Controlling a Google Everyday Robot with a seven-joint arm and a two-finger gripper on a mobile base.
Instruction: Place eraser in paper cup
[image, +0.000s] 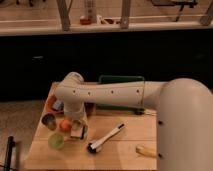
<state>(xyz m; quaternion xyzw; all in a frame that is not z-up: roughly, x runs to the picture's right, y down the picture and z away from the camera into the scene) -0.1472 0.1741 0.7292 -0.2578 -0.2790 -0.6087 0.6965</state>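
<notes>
My gripper (77, 129) points down over the left part of the wooden table (125, 150), at the end of the white arm (110, 92) that reaches in from the right. It is shut on the eraser (76, 133), a small whitish block at its tip, well above the table top. The paper cup (48, 120) stands open-mouthed just left of the gripper, beyond an orange ball (65, 125) that lies between them.
A green cup (56, 141) stands in front of the ball. A black-and-white brush (106, 137) lies to the right of the gripper, and a banana (146, 150) near the front right. A green tray (120, 80) sits at the back, and an orange-red object (51, 103) at the back left.
</notes>
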